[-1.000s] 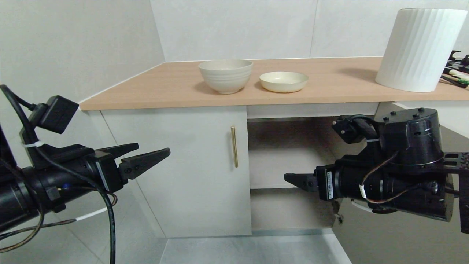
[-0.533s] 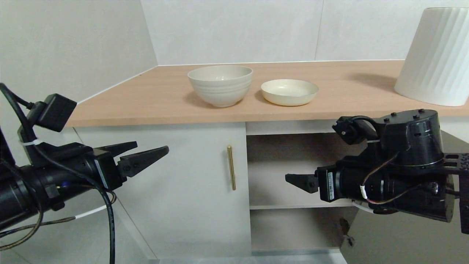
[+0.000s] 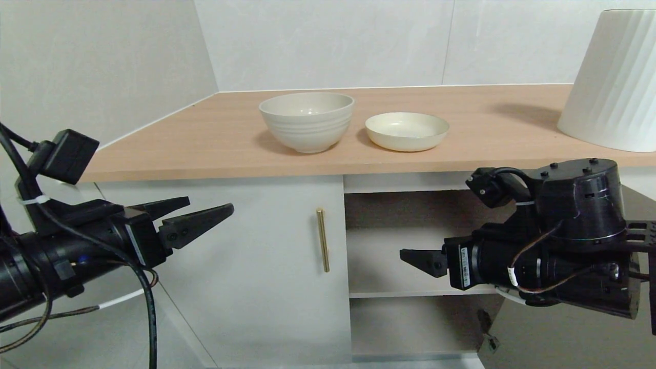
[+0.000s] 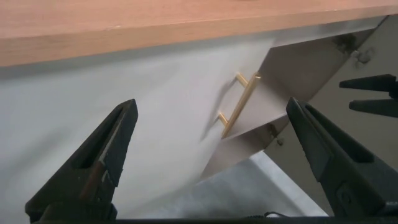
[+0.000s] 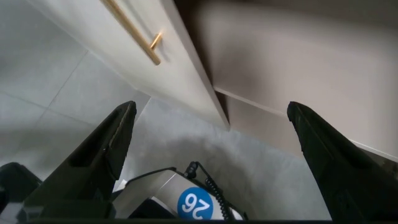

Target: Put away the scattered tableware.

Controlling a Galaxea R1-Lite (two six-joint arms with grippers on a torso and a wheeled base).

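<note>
Camera shifted nearer counter (image 3: 215, 148); left gripper (image 3: 210, 205), right gripper (image 5: 210, 109) fingers apart; white ribbed vessel (image 3: 615, 77) cropped.

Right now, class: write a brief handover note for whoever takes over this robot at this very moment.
Left pincer: open, empty, in front of the shut cabinet door.
Right pincer: open, empty, at the open compartment.
Deep bowl and shallow dish stand side by side, apart, on the countertop.
Done: compartment open; nothing put away.
Left: move both inside, probably onto the shelf.
</note>
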